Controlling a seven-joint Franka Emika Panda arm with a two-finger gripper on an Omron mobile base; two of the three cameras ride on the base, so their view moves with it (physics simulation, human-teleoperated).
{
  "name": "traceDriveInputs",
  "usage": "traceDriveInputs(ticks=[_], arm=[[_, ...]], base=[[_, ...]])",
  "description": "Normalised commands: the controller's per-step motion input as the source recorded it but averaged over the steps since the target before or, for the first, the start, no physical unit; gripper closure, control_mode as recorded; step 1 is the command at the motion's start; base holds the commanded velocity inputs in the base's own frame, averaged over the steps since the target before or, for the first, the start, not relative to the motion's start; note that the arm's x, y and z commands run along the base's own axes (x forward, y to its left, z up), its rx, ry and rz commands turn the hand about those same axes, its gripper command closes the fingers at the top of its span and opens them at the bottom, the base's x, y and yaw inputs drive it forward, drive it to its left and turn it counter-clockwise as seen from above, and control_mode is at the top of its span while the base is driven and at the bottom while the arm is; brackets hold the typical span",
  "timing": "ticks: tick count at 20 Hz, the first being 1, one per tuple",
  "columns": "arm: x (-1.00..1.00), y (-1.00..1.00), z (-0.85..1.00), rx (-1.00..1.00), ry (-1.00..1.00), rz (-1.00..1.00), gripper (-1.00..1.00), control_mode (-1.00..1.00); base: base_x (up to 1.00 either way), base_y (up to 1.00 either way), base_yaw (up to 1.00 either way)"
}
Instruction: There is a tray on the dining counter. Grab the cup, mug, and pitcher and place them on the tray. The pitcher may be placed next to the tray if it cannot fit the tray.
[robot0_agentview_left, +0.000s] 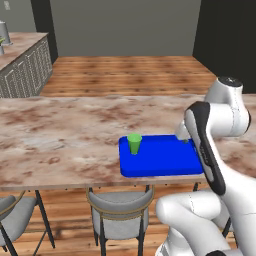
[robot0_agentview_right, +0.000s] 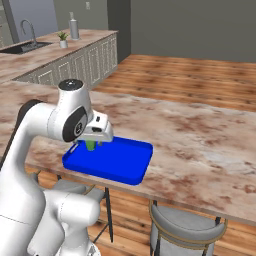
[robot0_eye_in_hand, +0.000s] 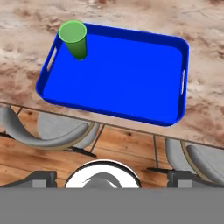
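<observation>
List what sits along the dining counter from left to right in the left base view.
Bare reddish-brown and cream marbled dining counter top → small green handleless cup at the left end of the flat bright blue tray → white robot arm.

We see the green cup (robot0_eye_in_hand: 73, 38) upright in a corner of the blue tray (robot0_eye_in_hand: 131, 74), near the dining counter's (robot0_agentview_left: 60, 135) edge.

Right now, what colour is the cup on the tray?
Plain green cup, on the bright blue tray; clearest in the hand view.
</observation>
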Motion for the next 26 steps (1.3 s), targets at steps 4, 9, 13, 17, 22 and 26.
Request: traceDriveInputs(ticks=[4,9,13,17,22,26], arm=[[-0.37,-0.01,0.00,-0.06,0.00,0.00,-1.00,-1.00],[-0.37,0.00,0.00,-0.04,0.00,0.00,-1.00,-1.00],[-0.19,0.04,0.00,0.00,0.00,0.00,-1.00,-1.00],[-0.11,0.05,0.00,0.00,-0.01,0.00,-1.00,-1.00],[0.00,0.02,0.00,0.00,0.00,0.00,-1.00,-1.00],[0.00,0.00,0.00,0.00,0.00,0.00,-1.00,1.00]], base=[[0.00,0.00,0.00],[0.00,0.00,0.00],[0.00,0.00,0.00],[0.00,0.00,0.00],[0.00,0.00,0.00],[-0.02,0.00,0.00]])
